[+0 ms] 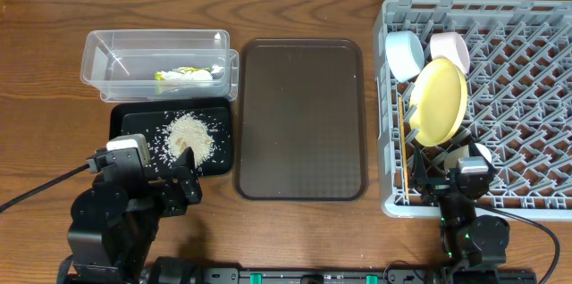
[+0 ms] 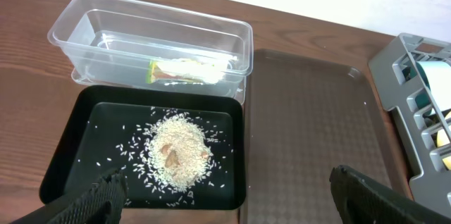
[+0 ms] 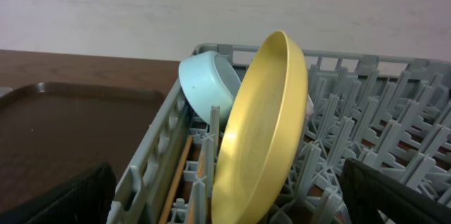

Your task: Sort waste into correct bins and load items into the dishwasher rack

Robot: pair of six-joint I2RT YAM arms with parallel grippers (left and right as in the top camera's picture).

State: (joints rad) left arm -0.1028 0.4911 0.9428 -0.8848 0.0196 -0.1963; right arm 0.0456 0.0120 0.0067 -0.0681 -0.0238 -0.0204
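The grey dishwasher rack [image 1: 527, 96] holds the yellow plate [image 1: 438, 101] on edge, the light blue bowl [image 1: 404, 54], the pale pink bowl [image 1: 450, 49] and the chopsticks [image 1: 407, 172] along its left wall. A small pale cup [image 1: 458, 153] is partly hidden by my right gripper [image 1: 460, 175]. The clear tub [image 1: 156, 56] holds the snack wrapper [image 1: 183, 75]. The black tray [image 1: 125, 123] holds the rice heap [image 1: 189, 134]. My left gripper [image 1: 179, 186] is open and empty just in front of the black tray. My right gripper [image 3: 225, 175] is open and empty, with the plate [image 3: 268, 125] ahead.
The dark brown serving tray [image 1: 300, 119] lies bare between the bins and the rack. The clear tub stands right behind the black tray's far edge [image 2: 158, 90]. The rack's left wall [image 3: 151, 160] stands close to my right gripper.
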